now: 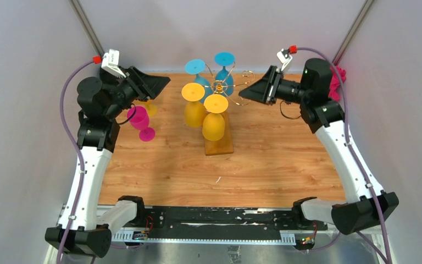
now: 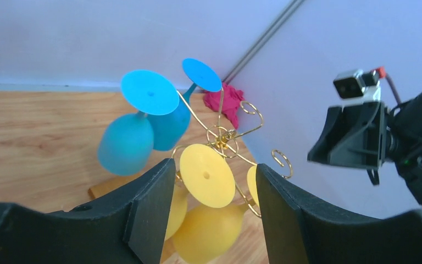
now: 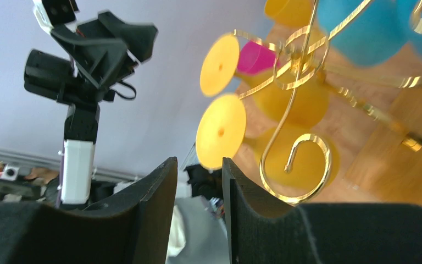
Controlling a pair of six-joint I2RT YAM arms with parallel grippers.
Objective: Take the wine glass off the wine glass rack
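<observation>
The gold wire rack (image 1: 218,87) stands on its amber wooden base (image 1: 220,145) at the table's middle. Two yellow wine glasses (image 1: 214,118) (image 1: 194,107) and two blue ones (image 1: 198,71) (image 1: 225,67) hang from it upside down. My left gripper (image 1: 164,83) is open and empty, just left of the rack; in the left wrist view (image 2: 214,184) a yellow glass foot (image 2: 206,175) shows between its fingers, further off. My right gripper (image 1: 244,92) is open and empty, just right of the rack. Its wrist view (image 3: 199,170) shows a scrolled wire arm (image 3: 295,165) close by.
A magenta glass (image 1: 140,121) is on the table under my left arm, with another yellow glass (image 1: 150,108) partly hidden behind it. A magenta crumpled object (image 1: 337,80) lies in the back right corner. Grey walls close in the table on three sides.
</observation>
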